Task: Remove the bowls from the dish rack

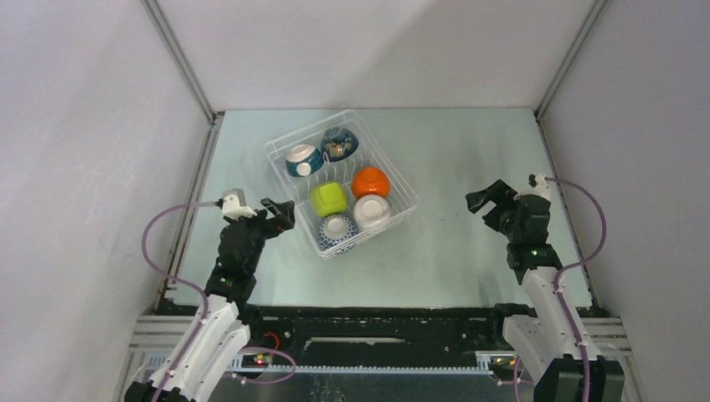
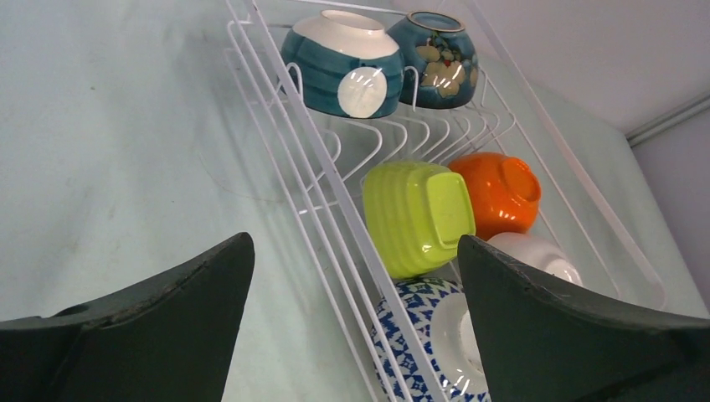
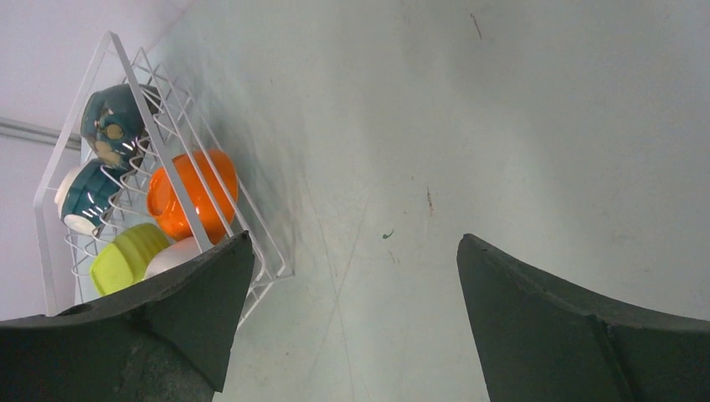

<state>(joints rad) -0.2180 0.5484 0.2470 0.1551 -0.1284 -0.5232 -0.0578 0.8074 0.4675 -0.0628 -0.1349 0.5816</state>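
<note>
The white wire dish rack [image 1: 280, 164] sits mid-table, turned at an angle. It holds six overturned bowls: teal-and-white [image 1: 303, 160], dark blue-green patterned [image 1: 339, 143], lime green [image 1: 329, 198], orange [image 1: 370, 182], white [image 1: 372, 213], blue-and-white patterned [image 1: 336, 233]. My left gripper [image 1: 279, 213] is open and empty, just left of the rack's near corner. In the left wrist view the rack's side rail [image 2: 335, 243] runs between my fingers, with the lime bowl [image 2: 416, 218] and the blue-and-white bowl [image 2: 435, 339] beyond. My right gripper [image 1: 490, 198] is open and empty, over bare table right of the rack.
Grey walls with metal corner posts [image 1: 180, 63] enclose the table on three sides. A black rail [image 1: 377, 322] runs along the near edge between the arm bases. In the right wrist view the rack [image 3: 109, 50] lies at the far left, with bare table [image 3: 469, 151] ahead.
</note>
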